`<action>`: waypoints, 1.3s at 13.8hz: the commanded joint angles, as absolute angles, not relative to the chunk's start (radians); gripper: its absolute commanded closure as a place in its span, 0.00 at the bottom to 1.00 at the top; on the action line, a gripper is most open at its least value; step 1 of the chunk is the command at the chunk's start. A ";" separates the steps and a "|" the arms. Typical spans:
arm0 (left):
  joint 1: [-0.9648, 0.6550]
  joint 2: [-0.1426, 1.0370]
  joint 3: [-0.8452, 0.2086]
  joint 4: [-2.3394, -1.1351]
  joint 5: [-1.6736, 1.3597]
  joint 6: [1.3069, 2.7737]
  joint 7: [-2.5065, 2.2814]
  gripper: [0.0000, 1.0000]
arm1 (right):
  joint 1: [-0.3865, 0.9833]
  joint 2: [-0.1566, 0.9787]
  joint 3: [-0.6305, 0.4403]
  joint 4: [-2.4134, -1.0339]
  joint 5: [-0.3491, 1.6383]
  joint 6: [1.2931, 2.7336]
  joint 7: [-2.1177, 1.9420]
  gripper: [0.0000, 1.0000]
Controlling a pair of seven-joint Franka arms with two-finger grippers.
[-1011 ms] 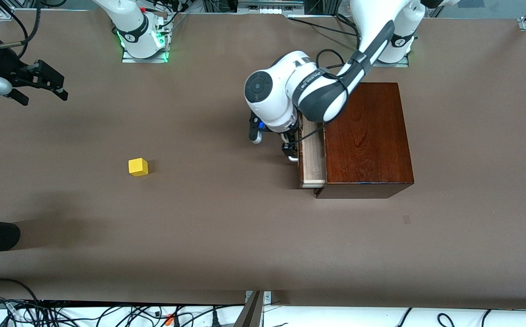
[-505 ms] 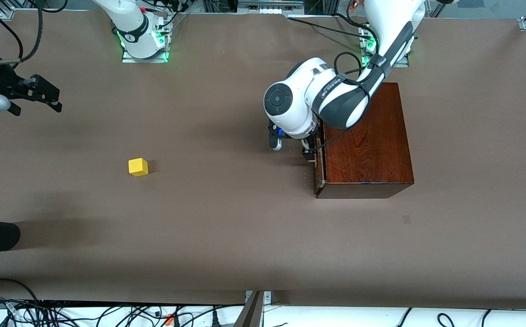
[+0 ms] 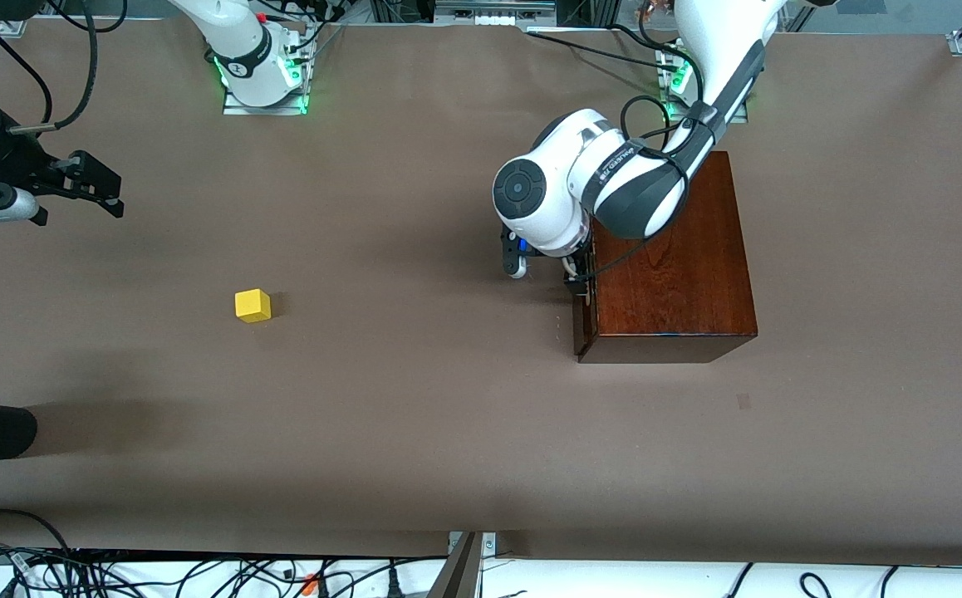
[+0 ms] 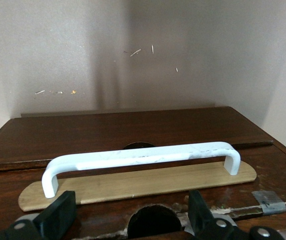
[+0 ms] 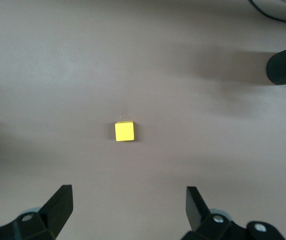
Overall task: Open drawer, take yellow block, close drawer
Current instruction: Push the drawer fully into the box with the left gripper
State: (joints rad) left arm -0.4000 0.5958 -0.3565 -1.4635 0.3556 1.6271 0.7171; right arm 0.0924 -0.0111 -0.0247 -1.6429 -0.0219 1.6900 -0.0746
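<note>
Front view: the drawer (image 3: 582, 311) is seen pushed flush into the dark wooden box (image 3: 670, 257), which stands toward the left arm's end of the tabletop (image 3: 448, 432), and the yellow block (image 3: 252, 305) is seen resting out on the bare tabletop toward the right arm's end, well apart from the box. The left tool (image 3: 574, 278) is held at the drawer front; in the left wrist view its fingers (image 4: 57, 216) are spread wide on the same near side of the white handle (image 4: 143, 159), with nothing pinched between them. The right tool (image 3: 82, 184) is held over the tabletop near the right arm's end, its fingers (image 5: 58, 207) likewise spread, with the block (image 5: 124, 131) seen below and between them but well apart. The chief risk is judged to lie at the handle: if the left tool is drawn away while a finger is hooked under the bar, the drawer could be dragged open again. A sideways pull could shift the whole box. The block, small and loose, could be knocked if the right tool is lowered off-centre.
</note>
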 commanded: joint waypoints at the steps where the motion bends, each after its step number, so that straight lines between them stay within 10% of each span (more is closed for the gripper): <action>1: -0.405 0.557 -0.359 -1.428 0.376 1.620 0.600 0.00 | 0.100 -0.003 -0.021 -1.621 -0.028 1.667 -0.055 0.00; 18: -0.229 0.378 -0.351 -1.181 0.206 1.562 -0.200 0.00 | 0.086 0.025 -0.032 -1.620 -0.029 1.724 -0.057 0.00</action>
